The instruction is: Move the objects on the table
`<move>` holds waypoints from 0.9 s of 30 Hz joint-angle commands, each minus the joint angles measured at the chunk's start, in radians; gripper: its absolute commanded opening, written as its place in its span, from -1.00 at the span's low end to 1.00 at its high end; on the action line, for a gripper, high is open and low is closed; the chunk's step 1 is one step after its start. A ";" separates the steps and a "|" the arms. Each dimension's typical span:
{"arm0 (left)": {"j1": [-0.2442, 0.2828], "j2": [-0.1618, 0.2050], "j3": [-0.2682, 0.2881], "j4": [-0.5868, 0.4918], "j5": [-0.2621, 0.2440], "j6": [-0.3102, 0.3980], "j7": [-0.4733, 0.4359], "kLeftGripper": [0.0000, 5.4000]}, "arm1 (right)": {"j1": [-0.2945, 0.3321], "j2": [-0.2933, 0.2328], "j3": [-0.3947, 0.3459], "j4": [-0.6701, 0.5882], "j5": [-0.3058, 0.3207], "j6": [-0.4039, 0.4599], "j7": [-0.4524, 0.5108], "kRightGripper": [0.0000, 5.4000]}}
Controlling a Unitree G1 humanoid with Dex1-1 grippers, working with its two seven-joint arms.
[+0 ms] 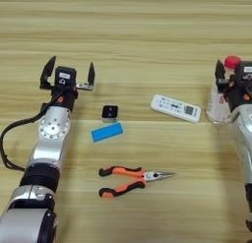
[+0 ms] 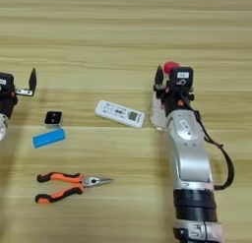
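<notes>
Five objects lie on the table (image 1: pixel 138 30). Nearest, pliers (image 1: pixel 130 179) point to 3 o'clock. Blue block (image 1: pixel 107 132), cube (image 1: pixel 110 112) beyond. Remote (image 1: pixel 175 108) runs 10-to-4. Left gripper (image 1: pixel 68 73) spread wide, empty. Right gripper (image 2: pixel 170 82) at bottle (image 2: pixel 158 106); closure unclear.
</notes>
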 commanded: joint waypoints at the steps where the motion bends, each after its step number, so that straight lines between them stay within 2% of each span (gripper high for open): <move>1: -0.009 0.004 0.002 -0.001 0.002 -0.001 0.002 1.00 | 0.033 0.003 0.005 -0.074 0.075 -0.074 0.072 -0.22; 9: -0.010 0.006 0.002 0.001 0.001 -0.002 0.001 1.00 | 0.093 -0.024 0.071 -0.156 0.196 -0.193 0.285 -0.23; 12: -0.011 0.005 0.002 0.003 0.002 -0.002 0.002 1.00 | 0.115 -0.034 0.095 -0.198 0.243 -0.197 0.352 -0.23; 16: -0.011 0.005 0.001 0.004 0.002 -0.002 0.002 1.00 | 0.162 -0.074 0.165 -0.274 0.306 -0.168 0.471 -0.23; 20: -0.012 0.005 0.001 0.006 0.002 -0.003 0.002 1.00 | 0.190 -0.106 0.229 -0.299 0.359 -0.148 0.566 -0.24; 22: -0.013 0.005 0.001 0.006 0.003 -0.003 0.002 1.00 | 0.205 -0.121 0.268 -0.297 0.357 -0.160 0.617 -0.24; 27: -0.014 0.004 0.000 0.008 0.003 -0.004 0.001 1.00 | 0.224 -0.127 0.342 -0.249 0.291 -0.240 0.671 -0.25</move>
